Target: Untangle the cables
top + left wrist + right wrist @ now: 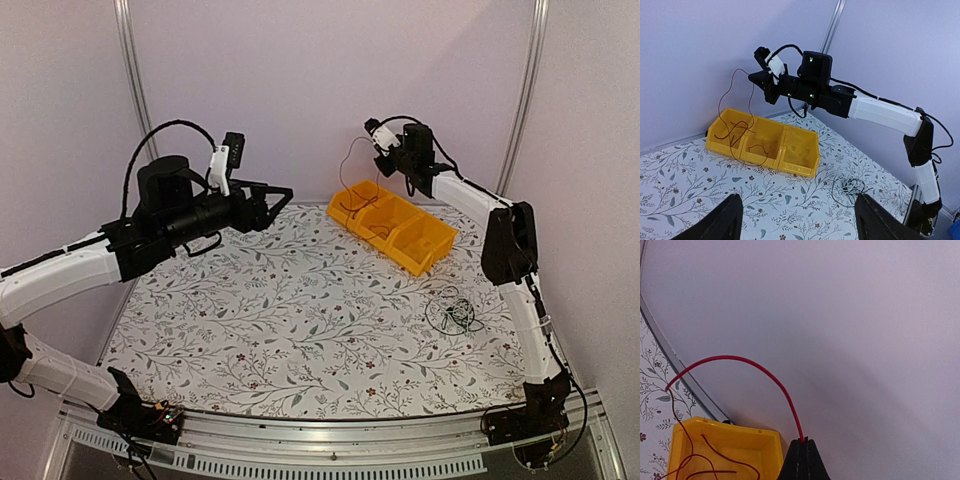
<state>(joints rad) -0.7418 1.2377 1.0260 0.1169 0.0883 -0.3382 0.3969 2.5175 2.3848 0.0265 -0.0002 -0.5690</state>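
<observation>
Aloft, right claw (802, 442) tight on red cable (740, 359), far end indistinct inside yellow bin (715, 426); left claw (799, 198) agape.

The black two-finger gripper (803, 444) pinches a thin red wire (735, 358) between its closed tips. From the tips the wire arches up and leftward, then drops into an open-topped yellow plastic bin (765, 439) just left of the gripper, coiling loosely inside.

Yellow bin (425, 242) on floral table (300, 310)
</observation>
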